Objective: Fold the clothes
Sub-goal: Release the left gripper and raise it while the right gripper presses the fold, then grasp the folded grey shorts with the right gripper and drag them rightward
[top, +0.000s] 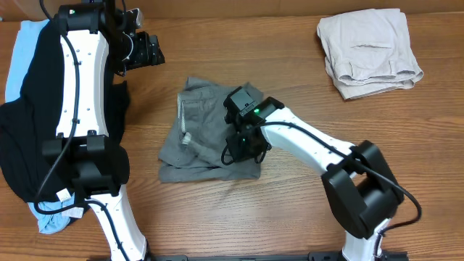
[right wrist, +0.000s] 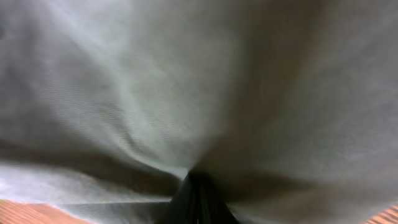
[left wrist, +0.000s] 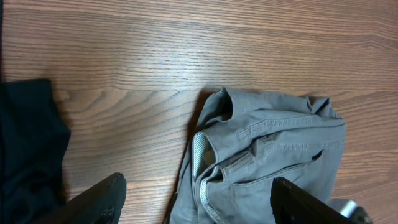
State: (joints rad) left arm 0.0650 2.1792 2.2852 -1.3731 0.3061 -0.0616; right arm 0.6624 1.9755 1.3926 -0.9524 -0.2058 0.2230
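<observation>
The grey-olive shorts (top: 199, 138) lie partly folded in the middle of the table. My right gripper (top: 243, 148) is down on their right side, shut on a pinch of the cloth; the right wrist view is filled with grey fabric (right wrist: 186, 93) bunched at the closed fingertips (right wrist: 198, 199). My left gripper (top: 148, 49) is open and empty, held above the table to the upper left of the shorts. Its view looks down on the shorts' waistband and pocket (left wrist: 267, 162) between its two spread fingers (left wrist: 199, 202).
Folded beige shorts (top: 370, 51) lie at the back right. A black garment (top: 29, 116) over a light-blue one (top: 22, 51) is piled at the left edge, under the left arm. The black cloth also shows in the left wrist view (left wrist: 28, 143).
</observation>
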